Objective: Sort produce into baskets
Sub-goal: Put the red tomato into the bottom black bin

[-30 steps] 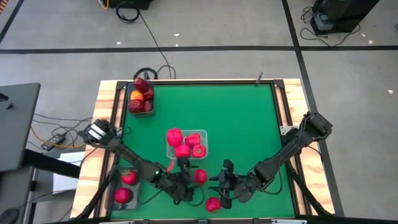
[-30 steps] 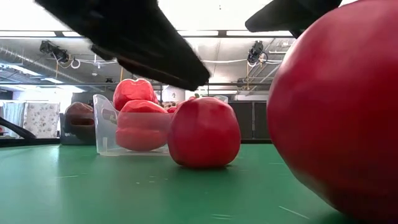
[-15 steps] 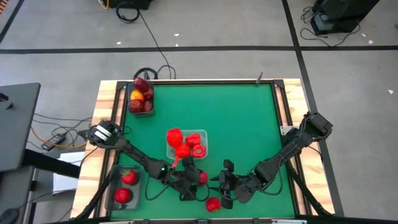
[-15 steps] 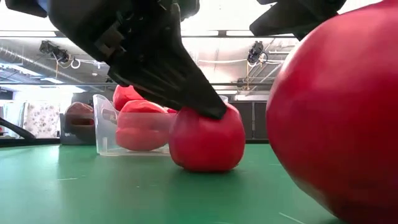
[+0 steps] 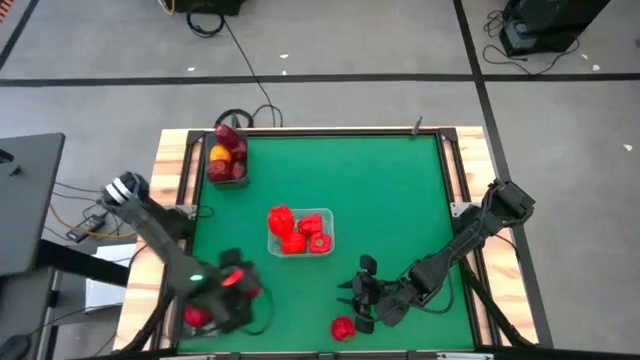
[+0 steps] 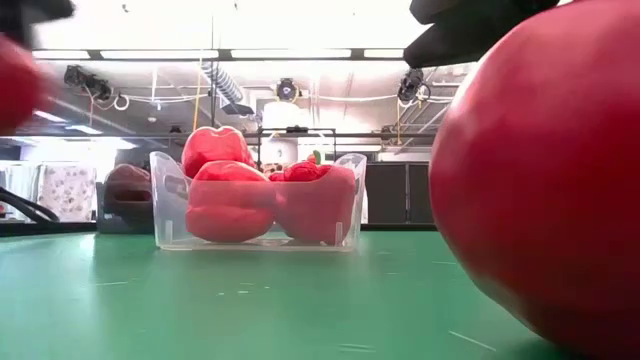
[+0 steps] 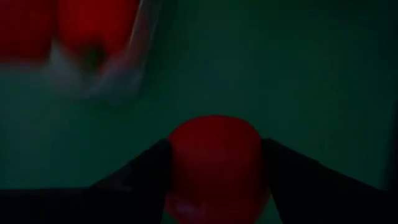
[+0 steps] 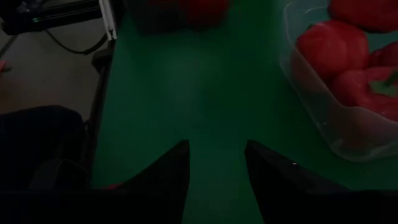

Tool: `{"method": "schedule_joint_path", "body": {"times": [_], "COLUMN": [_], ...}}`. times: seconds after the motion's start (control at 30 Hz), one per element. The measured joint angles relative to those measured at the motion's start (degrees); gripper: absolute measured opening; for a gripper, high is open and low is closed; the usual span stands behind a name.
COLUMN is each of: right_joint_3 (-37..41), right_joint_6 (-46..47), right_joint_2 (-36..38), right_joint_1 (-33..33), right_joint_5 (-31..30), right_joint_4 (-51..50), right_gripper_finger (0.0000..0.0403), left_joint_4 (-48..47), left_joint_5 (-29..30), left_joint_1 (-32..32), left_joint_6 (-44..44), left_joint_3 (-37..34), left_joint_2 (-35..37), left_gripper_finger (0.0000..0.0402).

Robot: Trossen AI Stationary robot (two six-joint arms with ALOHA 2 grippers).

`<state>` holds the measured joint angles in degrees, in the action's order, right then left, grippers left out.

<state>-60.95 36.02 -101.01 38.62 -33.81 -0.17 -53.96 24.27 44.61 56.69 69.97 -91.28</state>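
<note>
My left gripper [image 5: 235, 285] is shut on a round red fruit [image 7: 214, 158], which hangs over the near left of the table beside a smoky basket [image 5: 182, 318]. That basket holds a round red one [image 5: 197, 316]. In the low view the held fruit [image 6: 15, 80] shows as a blur at the left edge. My right gripper [image 5: 362, 295] stands open at the near right, nothing between its fingers [image 8: 168, 180]. Another round red fruit [image 5: 343, 328] rests on the mat just nearer than it. Red peppers [image 5: 295, 240] fill the clear basket [image 5: 325, 215] at the middle. My left gripper pinches the round red fruit between its two fingers, one on each of its opposite sides [image 7: 177, 155]. The fingers slant down at it from above. The fruit is lifted clear of the mat.
A third basket [image 5: 227, 155] at the far left corner holds dark maroon apples and an orange one. The green mat [image 5: 390, 190] is bare on the far right. The near round red fruit [image 6: 540, 170] fills the right of the low view.
My left gripper has shut on the round red fruit that lay just nearer than the clear basket and lifted it clear. It has carried the fruit toward the table's left edge, over by the near-left basket, turning as it went. The right arm kept still.
</note>
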Motion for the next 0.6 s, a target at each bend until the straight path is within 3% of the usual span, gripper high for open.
{"method": "schedule_joint_path", "body": {"times": [0.3,0.6], "right_joint_3": [0.0,0.0], "right_joint_6": [-0.36,0.29], "right_joint_2": [0.0,0.0], "right_joint_1": [-2.47,-3.61], "right_joint_5": [-1.11,-0.23], "right_joint_4": [0.02,0.28], "right_gripper_finger": [0.0168,0.0168], "left_joint_4": [-25.16,-27.4], "left_joint_5": [-7.37,-17.24], "left_joint_1": [13.55,19.49], "left_joint_6": [25.5,33.85], "left_joint_3": [0.61,-5.74], "left_joint_2": [6.49,6.8], "left_gripper_finger": [0.0234,0.024]}}
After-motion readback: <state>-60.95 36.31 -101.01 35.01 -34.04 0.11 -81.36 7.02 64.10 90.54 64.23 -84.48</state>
